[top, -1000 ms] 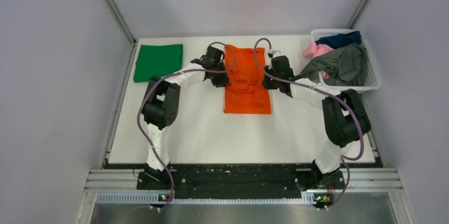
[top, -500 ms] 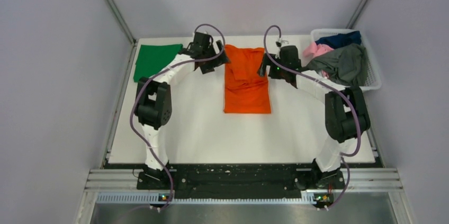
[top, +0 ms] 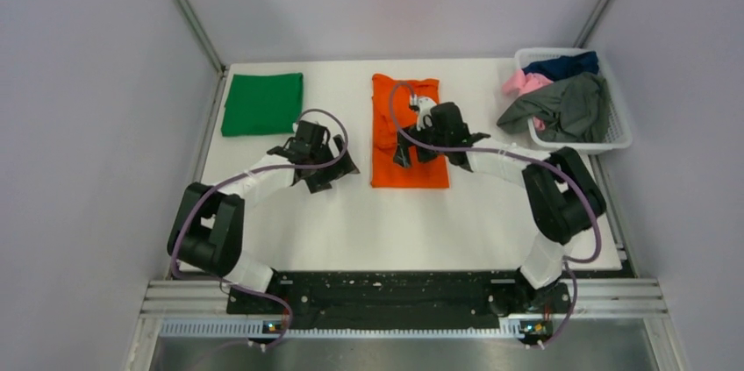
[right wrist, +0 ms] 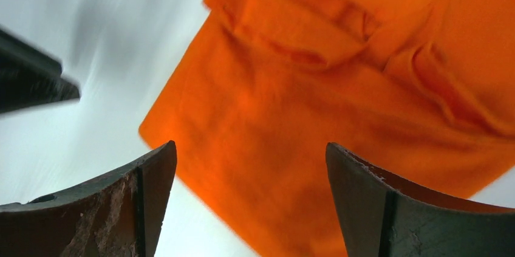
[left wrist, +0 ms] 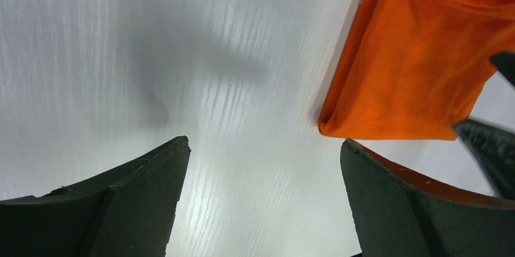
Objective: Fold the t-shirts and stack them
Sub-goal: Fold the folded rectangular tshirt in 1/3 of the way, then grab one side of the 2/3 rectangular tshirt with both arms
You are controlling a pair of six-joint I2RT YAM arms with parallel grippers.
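Note:
The orange t-shirt [top: 409,139] lies flat as a long folded strip in the middle of the table, with folded-in sleeves at its far end. My right gripper [top: 402,153] hangs open just above the strip's near left part; in the right wrist view the orange cloth [right wrist: 340,87] fills the space under the open jaws [right wrist: 250,150]. My left gripper [top: 339,169] stands open over bare table left of the shirt, whose near corner [left wrist: 419,68] shows to the upper right of it [left wrist: 264,147]. A folded green t-shirt [top: 261,103] lies at the far left.
A white lattice basket [top: 618,139] at the far right holds a grey shirt [top: 566,108], a pink one [top: 524,82] and a navy one [top: 561,64]. Grey walls close in the table on both sides.
Both grippers opened and let go of the orange shirt. Both then pulled back toward the shirt's near end, the left one swinging off to the left.

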